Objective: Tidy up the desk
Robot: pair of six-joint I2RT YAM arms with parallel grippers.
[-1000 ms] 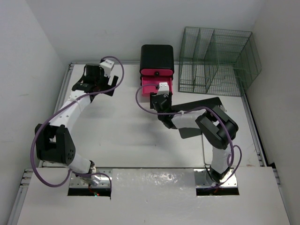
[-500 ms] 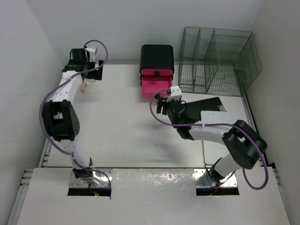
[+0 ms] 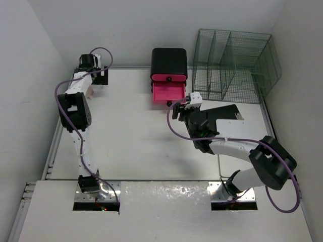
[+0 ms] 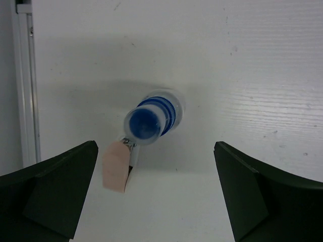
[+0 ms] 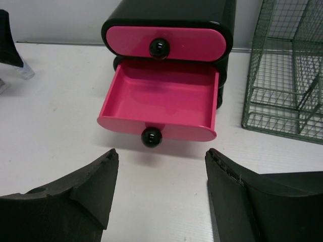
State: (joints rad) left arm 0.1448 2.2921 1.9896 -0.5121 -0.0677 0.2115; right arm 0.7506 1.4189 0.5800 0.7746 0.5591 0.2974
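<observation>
Two arms have moved, seen from above. The left arm was bent a moment ago. Now it reaches out long to the far left corner of the worktop [image 3: 131, 136]. The left gripper [image 3: 98, 79] hangs over a small tube [image 3: 91, 92] there. The right gripper [image 3: 176, 107] was right at the pink drawer [image 3: 167, 93]. Now it has backed off, and its elbow has swung out to the right. The drawer is just ahead of it, pulled out of the black box [image 3: 169, 60]. A wire rack [image 3: 232, 63] stands ahead and to its right. I think the drawer is ready for things, and the left arm is going for the first one.

From the left wrist, the left gripper [image 4: 155, 146] is wide open and holds nothing. The tube [image 4: 151, 121] has a blue top and stands on the worktop, ahead of the gripper and in line with the gap. Nothing touches it yet. A peach tag [image 4: 115, 171] sits against it, on the left finger's side.

From the right wrist, the right gripper [image 5: 161, 154] is partly open and holds nothing. The worktop lies under it. The drawer [image 5: 161, 96] is straight ahead and has nothing in it. Its black knob [image 5: 151, 136] is the part nearest the gripper. The drawer above it is shut.
</observation>
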